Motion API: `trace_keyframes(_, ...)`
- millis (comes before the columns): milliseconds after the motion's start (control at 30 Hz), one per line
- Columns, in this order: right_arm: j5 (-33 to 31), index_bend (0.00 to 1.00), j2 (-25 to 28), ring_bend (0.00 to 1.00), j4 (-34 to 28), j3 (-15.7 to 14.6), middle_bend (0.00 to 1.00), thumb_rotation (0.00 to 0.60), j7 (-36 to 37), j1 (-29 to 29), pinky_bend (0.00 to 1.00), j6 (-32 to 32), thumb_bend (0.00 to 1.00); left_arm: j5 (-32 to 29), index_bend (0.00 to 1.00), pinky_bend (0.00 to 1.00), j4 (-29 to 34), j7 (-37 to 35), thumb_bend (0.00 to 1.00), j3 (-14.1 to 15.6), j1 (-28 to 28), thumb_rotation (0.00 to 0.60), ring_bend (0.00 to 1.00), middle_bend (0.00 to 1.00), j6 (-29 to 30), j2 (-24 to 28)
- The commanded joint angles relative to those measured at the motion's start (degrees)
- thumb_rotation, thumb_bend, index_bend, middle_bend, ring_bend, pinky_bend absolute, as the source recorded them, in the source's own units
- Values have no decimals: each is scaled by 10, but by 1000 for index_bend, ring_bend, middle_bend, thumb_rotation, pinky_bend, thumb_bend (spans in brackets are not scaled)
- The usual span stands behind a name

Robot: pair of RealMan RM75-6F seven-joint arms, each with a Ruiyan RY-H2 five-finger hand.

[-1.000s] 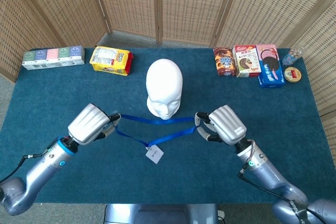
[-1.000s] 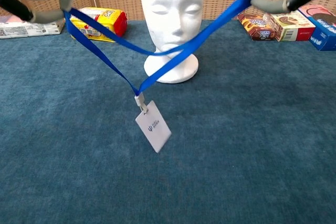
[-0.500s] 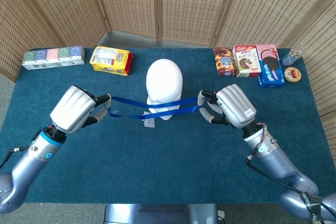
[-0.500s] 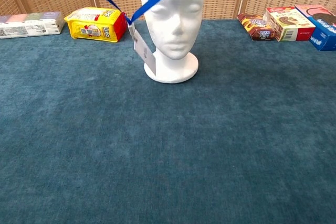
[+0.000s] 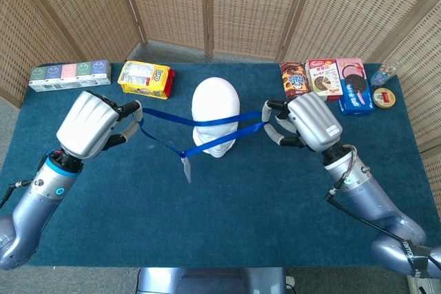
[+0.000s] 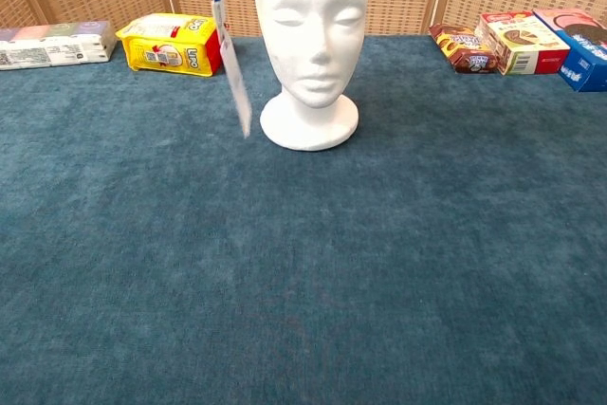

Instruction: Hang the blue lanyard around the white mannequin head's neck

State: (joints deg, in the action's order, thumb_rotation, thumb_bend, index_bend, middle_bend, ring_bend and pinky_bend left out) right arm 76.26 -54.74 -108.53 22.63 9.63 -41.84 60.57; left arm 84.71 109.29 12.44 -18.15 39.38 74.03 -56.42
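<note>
Blue lanyard (image 5: 207, 124) is stretched in the air over the one white head (image 5: 216, 108), its two strands running apart in front of the crown. The left hand (image 5: 93, 125) pinches one end of the loop to the head's left, and the right hand (image 5: 305, 123) grips the other end to its right, fingers curled on the strap. The one card (image 5: 186, 169) dangles edge-on in front of the head, clear of the table (image 5: 220, 225). Behind the head to the left lie one yellow bag (image 5: 145, 78) and, further left, one row of small cartons (image 5: 69, 74). Behind it to the right stand three snack boxes (image 5: 324, 78), then one bottle (image 5: 383, 73) and one round tin (image 5: 385, 98). All of these packages are closed, their contents unseen.
</note>
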Motion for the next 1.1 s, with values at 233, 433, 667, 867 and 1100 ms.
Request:
trace_keyframes(233,3,762,5,1000,25,3,1000,600,26,-6,1000,-6,524,-24,650,1000,16,17,432,-19,2,600,1000,1000,5,10)
trace_keyframes(433,6,764,8,1000,45,5,1000,600,48,-9,1000,-10,524,-33,650,1000,33,33,429,-25,3,600,1000,1000,5,15)
trace_keyframes(667,11,766,13,1000,62,3,1000,600,66,-7,1000,-7,524,-40,650,1000,52,55,429,-31,10,600,1000,1000,3,15)
trace_keyframes(867,11,767,13,1000,84,0,1000,600,79,-6,1000,-8,523,-49,650,1000,57,78,429,-33,19,600,1000,1000,-3,5)
trace_keyframes(1100,10,768,9,1000,101,-6,1000,600,87,-3,1000,-8,523,-61,650,1000,55,90,429,-33,26,600,1000,1000,-10,-6)
